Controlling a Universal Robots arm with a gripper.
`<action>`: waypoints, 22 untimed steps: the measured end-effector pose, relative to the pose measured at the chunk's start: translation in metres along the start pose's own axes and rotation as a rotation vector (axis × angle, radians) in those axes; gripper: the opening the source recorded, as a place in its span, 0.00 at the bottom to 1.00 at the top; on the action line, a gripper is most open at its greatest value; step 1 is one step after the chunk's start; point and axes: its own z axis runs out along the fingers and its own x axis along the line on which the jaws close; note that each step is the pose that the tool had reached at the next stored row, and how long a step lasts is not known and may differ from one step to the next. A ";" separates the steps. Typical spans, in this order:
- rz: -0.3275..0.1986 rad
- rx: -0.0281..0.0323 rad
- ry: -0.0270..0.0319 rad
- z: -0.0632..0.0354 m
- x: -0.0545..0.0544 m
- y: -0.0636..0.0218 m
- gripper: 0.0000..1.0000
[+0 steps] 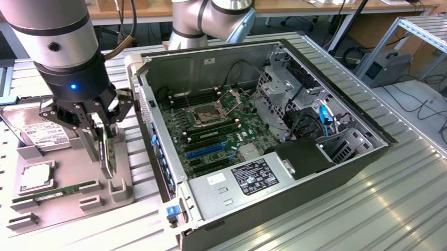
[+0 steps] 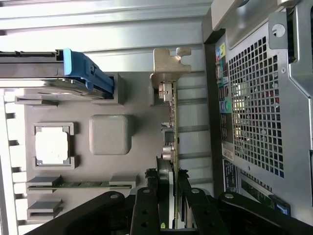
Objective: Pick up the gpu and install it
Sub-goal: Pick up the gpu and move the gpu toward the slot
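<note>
Gripper on the gpu, card lifted
I have the gripper (image 2: pixel 169 178) clenched on the gpu (image 2: pixel 171 117), which hangs on edge above its slot of the grey tray (image 1: pixel 119 191) on the desk, just beside the open computer case (image 1: pixel 335 172); I judge the grasp made, while carrying it over and seating it on the motherboard (image 1: pixel 209 130) are left

A robotics lab: a ribbed aluminium workbench (image 1: pixel 391 209) carries an open PC tower (image 1: pixel 279 172) beside the gripper (image 1: pixel 99 157), with wooden desks (image 1: pixel 300 8) and an aluminium-profile rack (image 1: pixel 419 31) beyond it.
</note>
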 end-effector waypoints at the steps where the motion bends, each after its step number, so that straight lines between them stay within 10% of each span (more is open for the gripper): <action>1: 0.000 0.0000 0.0000 -0.0004 0.000 0.0000 0.27; 22: 0.000 0.0000 -0.0001 -0.0087 0.000 0.0003 0.27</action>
